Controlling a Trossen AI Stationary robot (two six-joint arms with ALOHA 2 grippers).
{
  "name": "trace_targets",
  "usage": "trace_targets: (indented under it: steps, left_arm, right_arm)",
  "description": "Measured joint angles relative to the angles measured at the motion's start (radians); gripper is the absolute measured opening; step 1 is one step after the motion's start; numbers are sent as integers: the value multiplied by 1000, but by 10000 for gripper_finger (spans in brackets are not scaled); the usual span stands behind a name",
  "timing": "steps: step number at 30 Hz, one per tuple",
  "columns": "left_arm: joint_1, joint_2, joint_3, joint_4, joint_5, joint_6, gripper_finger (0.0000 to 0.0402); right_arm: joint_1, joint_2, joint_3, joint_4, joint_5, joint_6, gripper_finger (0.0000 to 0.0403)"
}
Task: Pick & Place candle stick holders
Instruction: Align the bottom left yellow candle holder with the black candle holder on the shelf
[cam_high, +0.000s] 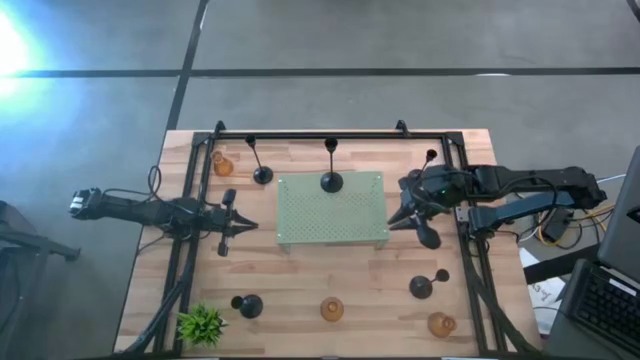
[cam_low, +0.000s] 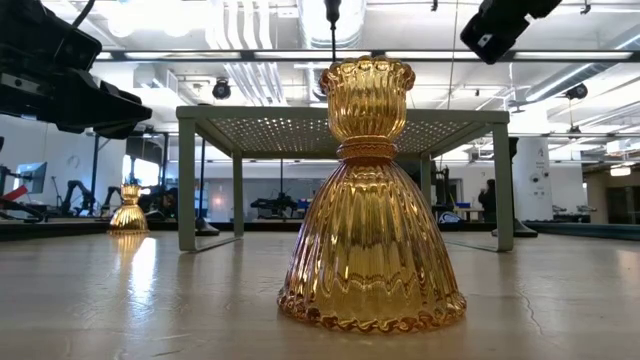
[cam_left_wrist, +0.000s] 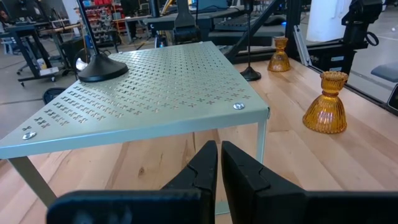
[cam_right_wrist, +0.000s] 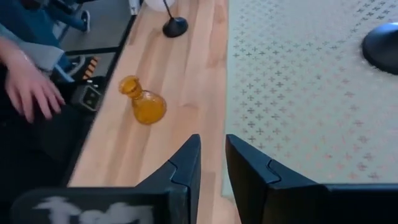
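Done: one black holder (cam_high: 331, 181) stands on the green rack (cam_high: 300, 225).
Left: seven holders on the table (cam_high: 300, 290).
Right gripper (cam_high: 398, 219): narrow gap, empty.
Left gripper (cam_high: 250, 226): closed, empty.

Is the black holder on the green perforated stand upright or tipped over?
Upright: the black holder has its dome base flat on the stand, stem rising straight in the left wrist view.
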Motion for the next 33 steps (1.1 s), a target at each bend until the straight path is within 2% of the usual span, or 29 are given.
trace_targets:
  steps: [5, 13, 17, 29, 33]
  left_arm:
    - [0, 0, 0, 0, 0, 0, 28]
    - [0, 0, 0, 1, -2, 41, 28]
    - [0, 0, 0, 1, -5, 88, 28]
    - [0, 0, -1, 8, -11, 48, 28]
    - [0, 0, -1, 117, -12, 49, 28]
  right_arm:
    - [0, -2, -14, 13, 23, -56, 52]
    - [-1, -6, -13, 39, 172, -98, 38]
    - [-1, -4, -13, 64, 177, -80, 33]
    - [-1, -4, -12, 65, 184, -90, 33]
    - [-1, -4, -12, 65, 183, -89, 34]
